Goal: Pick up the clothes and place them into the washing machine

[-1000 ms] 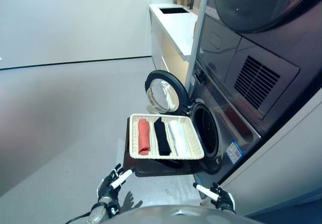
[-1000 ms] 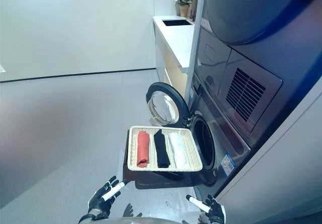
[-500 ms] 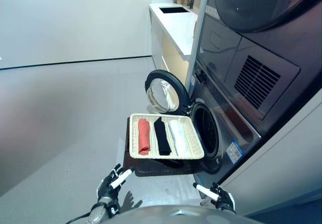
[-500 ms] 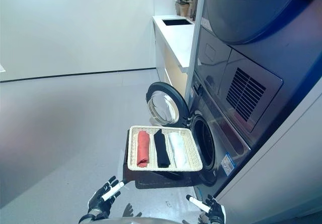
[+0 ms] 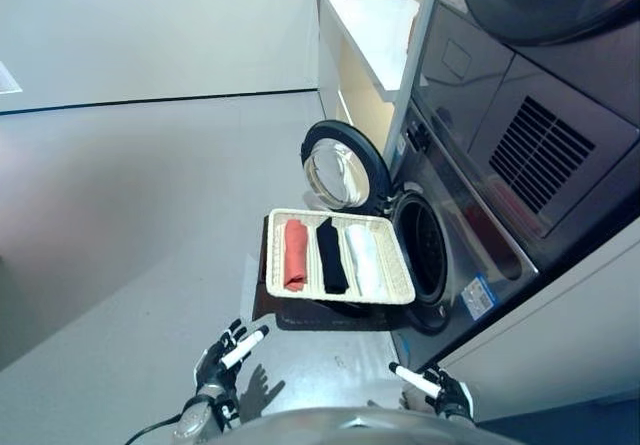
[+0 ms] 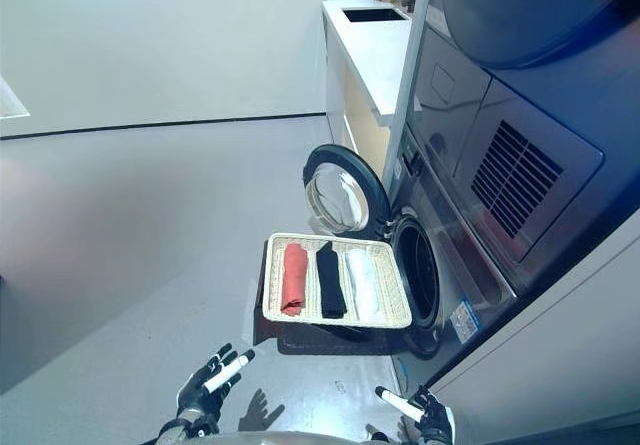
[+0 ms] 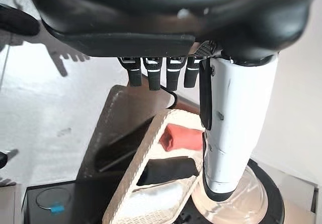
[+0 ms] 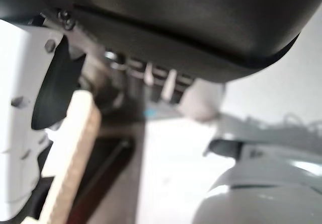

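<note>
A pale woven basket [image 5: 340, 299] stands on a dark stand [image 5: 300, 316] in front of the washing machine's round opening [image 5: 427, 260]. Its door [image 5: 345, 166] is swung open to the left. In the basket lie three rolled cloths side by side: red [image 5: 294, 253], black [image 5: 330, 255] and white [image 5: 364, 260]. My left hand [image 5: 224, 357] hangs low, short of the stand, fingers straight, holding nothing. My right hand [image 5: 444, 397] is low by the machine's front, also empty with relaxed fingers. The left wrist view shows the basket's rim [image 7: 146, 153] beyond its fingers.
A second grey machine [image 5: 530, 115] is stacked above the washer. A white counter with a sink [image 5: 375, 20] runs along the wall behind the door. Grey floor [image 5: 130, 215] spreads out to the left, and a white panel [image 5: 560, 345] stands at the right.
The camera has moved, so the whole scene has shifted slightly right and upward in the picture. Both hands stay low and empty; the basket and cloths have not moved.
</note>
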Motion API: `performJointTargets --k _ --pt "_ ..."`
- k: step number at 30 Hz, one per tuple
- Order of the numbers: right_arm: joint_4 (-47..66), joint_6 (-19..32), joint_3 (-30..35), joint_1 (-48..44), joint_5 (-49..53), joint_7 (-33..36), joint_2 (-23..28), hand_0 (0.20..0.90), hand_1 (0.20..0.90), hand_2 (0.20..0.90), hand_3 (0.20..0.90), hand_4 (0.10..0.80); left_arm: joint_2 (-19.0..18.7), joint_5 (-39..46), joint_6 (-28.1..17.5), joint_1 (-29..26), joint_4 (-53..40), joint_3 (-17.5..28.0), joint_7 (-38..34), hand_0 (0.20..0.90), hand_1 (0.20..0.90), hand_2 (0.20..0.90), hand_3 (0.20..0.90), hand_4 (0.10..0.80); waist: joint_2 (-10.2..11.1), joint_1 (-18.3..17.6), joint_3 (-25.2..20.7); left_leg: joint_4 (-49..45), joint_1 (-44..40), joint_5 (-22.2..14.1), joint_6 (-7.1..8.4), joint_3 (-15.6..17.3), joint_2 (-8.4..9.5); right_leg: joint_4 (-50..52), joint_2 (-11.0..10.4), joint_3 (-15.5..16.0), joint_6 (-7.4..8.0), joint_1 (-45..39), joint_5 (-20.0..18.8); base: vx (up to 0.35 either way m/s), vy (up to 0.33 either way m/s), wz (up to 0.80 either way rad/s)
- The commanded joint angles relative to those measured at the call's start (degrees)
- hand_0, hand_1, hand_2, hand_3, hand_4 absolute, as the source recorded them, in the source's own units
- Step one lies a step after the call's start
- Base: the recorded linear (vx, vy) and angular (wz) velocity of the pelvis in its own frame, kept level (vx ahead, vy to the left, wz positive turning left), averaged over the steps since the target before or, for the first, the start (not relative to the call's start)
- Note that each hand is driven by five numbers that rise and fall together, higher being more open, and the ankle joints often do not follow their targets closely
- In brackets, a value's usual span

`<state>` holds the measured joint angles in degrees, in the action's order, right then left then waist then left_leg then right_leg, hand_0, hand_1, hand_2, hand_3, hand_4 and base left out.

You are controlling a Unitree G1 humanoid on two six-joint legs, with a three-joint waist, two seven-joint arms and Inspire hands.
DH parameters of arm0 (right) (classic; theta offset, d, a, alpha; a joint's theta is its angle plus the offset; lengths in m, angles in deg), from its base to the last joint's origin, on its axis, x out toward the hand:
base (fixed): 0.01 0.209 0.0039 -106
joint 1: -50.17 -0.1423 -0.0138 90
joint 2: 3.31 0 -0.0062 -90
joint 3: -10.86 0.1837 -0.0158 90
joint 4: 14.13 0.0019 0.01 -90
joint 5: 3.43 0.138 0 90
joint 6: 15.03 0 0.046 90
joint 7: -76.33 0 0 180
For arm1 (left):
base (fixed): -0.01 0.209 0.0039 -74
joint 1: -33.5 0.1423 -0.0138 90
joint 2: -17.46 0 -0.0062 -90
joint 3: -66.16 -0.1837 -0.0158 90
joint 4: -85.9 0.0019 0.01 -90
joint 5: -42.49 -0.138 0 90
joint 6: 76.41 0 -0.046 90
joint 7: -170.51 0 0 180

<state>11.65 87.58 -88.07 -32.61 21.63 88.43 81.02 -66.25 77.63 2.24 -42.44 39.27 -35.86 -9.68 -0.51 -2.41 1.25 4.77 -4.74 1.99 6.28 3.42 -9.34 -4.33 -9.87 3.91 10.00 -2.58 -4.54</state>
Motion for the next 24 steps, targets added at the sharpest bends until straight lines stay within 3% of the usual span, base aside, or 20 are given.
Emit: performJointTargets --k 1,3,5,11,15,18,22,24 --pt "0.96 3.46 0.74 -4.15 -0.84 -0.47 1.21 0.9 0.9 0.9 0.9 0.8 -1.14 -1.18 -3.64 -4.73 -2.34 1.32 0.95 0.9 0.9 0.9 0.9 0.8 1.9 0.91 0.43 -6.99 -0.08 -4.59 -1.33 -2.41 0.71 8.23 1.16 1.09 -2.4 3.65 3.65 0.0 0.0 0.0" --pt "0.68 3.47 1.42 -4.13 -0.52 -0.63 1.8 0.9 0.9 0.9 0.9 0.8 -0.94 -0.87 -3.8 -5.21 -2.43 1.38 0.79 0.9 0.9 0.9 0.9 0.8 2.11 1.51 1.0 -8.01 1.1 -5.37 -1.57 -7.65 2.74 8.38 0.77 0.73 -2.4 3.6 3.61 -0.004 0.033 -0.01" --pt "0.92 3.5 2.22 -3.91 -0.21 -0.62 2.2 0.9 0.9 0.9 0.9 0.8 -0.68 -0.59 -3.8 -5.14 -2.91 0.95 1.09 0.9 0.9 0.9 0.9 0.8 1.99 0.82 0.96 -6.58 1.15 -4.94 -1.77 -6.81 2.7 9.03 -0.32 1.7 -1.82 3.68 3.56 -0.009 0.104 0.03" --pt "1.2 2.99 2.42 -4.42 -0.12 -0.92 1.69 0.9 0.9 0.9 0.9 0.8 -0.85 -1.6 -4.17 -5.43 -2.27 1.23 1.02 0.9 0.9 0.9 0.9 0.8 1.58 0.97 -0.25 -3.36 -0.94 -5.08 -3.3 -5.11 3.69 9.17 -1.53 0.64 -0.75 4.7 3.59 0.047 0.079 0.01" --pt "1.03 2.95 2.19 -4.76 0.1 -1.04 1.53 0.9 0.9 0.9 0.9 0.8 -1.61 -1.86 -4.23 -6.7 -2.38 1.16 0.56 0.9 0.9 0.9 0.9 0.8 2.22 0.69 0.69 -7.23 0.75 -5.72 -2.31 -3.98 3.36 8.86 -2.03 1.22 -1.01 3.84 3.59 -0.002 -0.001 -0.01" --pt "1.82 3.26 2.8 -4.6 0.23 -0.77 1.82 0.9 0.9 0.9 0.9 0.8 -1.65 -1.57 -4.19 -7.39 -3.36 0.67 0.45 0.9 0.9 0.9 0.9 0.8 2.9 -0.18 1.29 -8.74 3.12 -4.91 -1.29 0.41 2.26 7.94 -2.82 3.54 -0.75 3.19 3.11 -0.047 -0.008 0.06" --pt "1.87 3.2 3.09 -4.4 0.74 -0.61 1.96 0.9 0.9 0.9 0.9 0.8 -1.4 -1.1 -4.24 -6.64 -3.67 0.81 -0.03 0.9 0.9 0.9 0.9 0.8 2.66 0.38 1.02 -7.49 2.41 -5.26 -1.9 -2.2 2.96 8.4 -2.2 2.75 -0.78 3.98 3.07 0.035 0.006 0.06" --pt "0.51 3.06 4.27 -4.61 2.25 -0.8 1.95 0.9 0.9 0.9 0.9 0.8 -0.79 -0.11 -4.17 -6.79 -3.87 0.28 0.33 0.9 0.9 0.9 0.9 0.8 2.83 0.49 1.04 -7.88 3.54 -5.96 -2.91 -4.52 4.57 8.06 -3.03 2.25 -0.34 4.15 2.36 0.004 0.068 0.01"
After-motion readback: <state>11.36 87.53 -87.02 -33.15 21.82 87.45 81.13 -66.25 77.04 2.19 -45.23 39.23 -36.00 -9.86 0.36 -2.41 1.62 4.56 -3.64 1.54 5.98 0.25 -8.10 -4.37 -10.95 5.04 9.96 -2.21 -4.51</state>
